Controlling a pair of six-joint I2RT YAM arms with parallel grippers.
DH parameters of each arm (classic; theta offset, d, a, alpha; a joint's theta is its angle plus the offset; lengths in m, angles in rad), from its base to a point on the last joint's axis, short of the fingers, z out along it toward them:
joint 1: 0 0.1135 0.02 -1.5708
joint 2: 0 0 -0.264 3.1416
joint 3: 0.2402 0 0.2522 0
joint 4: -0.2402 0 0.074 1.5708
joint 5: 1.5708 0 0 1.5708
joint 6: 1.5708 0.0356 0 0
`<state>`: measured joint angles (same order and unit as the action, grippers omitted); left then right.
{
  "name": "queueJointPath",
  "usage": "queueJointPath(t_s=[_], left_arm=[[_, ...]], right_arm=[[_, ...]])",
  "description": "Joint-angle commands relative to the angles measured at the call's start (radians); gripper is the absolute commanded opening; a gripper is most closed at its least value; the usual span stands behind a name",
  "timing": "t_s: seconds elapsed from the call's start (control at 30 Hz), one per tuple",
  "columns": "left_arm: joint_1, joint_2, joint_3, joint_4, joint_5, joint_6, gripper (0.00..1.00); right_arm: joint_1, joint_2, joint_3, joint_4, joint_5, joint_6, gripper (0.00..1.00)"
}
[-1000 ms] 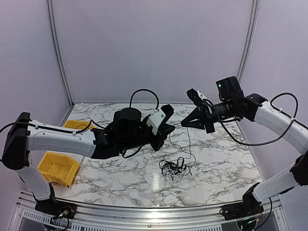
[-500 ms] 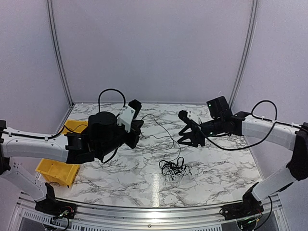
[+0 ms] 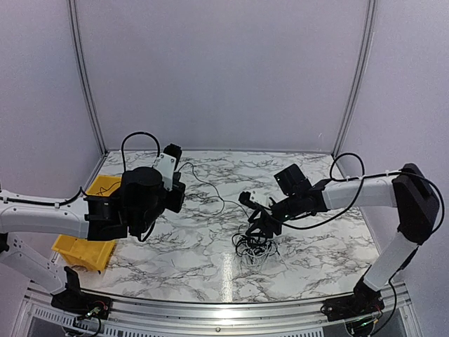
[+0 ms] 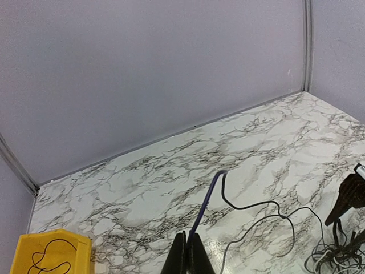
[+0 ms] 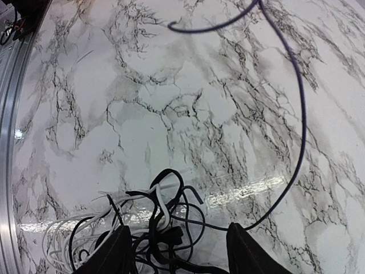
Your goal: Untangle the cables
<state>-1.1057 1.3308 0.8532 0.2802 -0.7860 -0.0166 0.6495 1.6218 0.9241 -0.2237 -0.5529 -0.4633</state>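
The cables lie as a tangled clump (image 3: 254, 247) of black and pale wires on the marble table (image 3: 316, 246). One thin dark strand (image 3: 210, 188) runs from the clump leftward to my left gripper (image 3: 180, 188), which is shut on it. In the left wrist view the strand (image 4: 208, 200) rises from the closed left gripper (image 4: 191, 251), loops and trails off right toward the clump (image 4: 336, 254). My right gripper (image 3: 257, 226) hangs open just over the clump. Its fingers (image 5: 251, 248) stand wide on either side of the tangle (image 5: 165, 225), gripping nothing.
A yellow bin (image 3: 83, 243) sits at the table's left edge, with a thin cable loop inside it (image 4: 48, 262). Grey walls close the table at the back and sides. A metal rail (image 3: 224, 309) runs along the near edge.
My right gripper opened, let go of the strand, and dropped left and down to the clump. My left arm pulled back to the left, drawing the strand out with it.
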Motion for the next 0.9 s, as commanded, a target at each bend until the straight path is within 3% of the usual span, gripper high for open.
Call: queueJointPath(t_s=[0.0,0.17,0.47,0.53,0.7,0.87], left_arm=[[0.013,-0.057,0.044,-0.055,-0.12,-0.01,0.0],[0.022,-0.094,0.119,-0.129,-0.143,0.01,0.0],[0.024,-0.136,0.305,-0.191,-0.161,0.174,0.0],[0.024,-0.142,0.359,-0.207,-0.167,0.22,0.0],[0.024,-0.141,0.526,-0.246,-0.182,0.357,0.0],[0.024,-0.13,0.672,-0.253,-0.2,0.461,0.0]], right_arm=[[0.023,0.058,0.009,-0.003,0.047,0.016,0.58],[0.024,0.101,0.02,-0.018,0.14,0.015,0.57],[0.021,0.136,0.035,-0.056,0.14,0.008,0.19],[0.012,0.132,0.037,-0.061,0.146,0.016,0.19],[-0.057,0.124,0.066,-0.118,0.111,0.026,0.3],[-0.146,0.115,0.063,-0.114,0.122,0.043,0.32]])
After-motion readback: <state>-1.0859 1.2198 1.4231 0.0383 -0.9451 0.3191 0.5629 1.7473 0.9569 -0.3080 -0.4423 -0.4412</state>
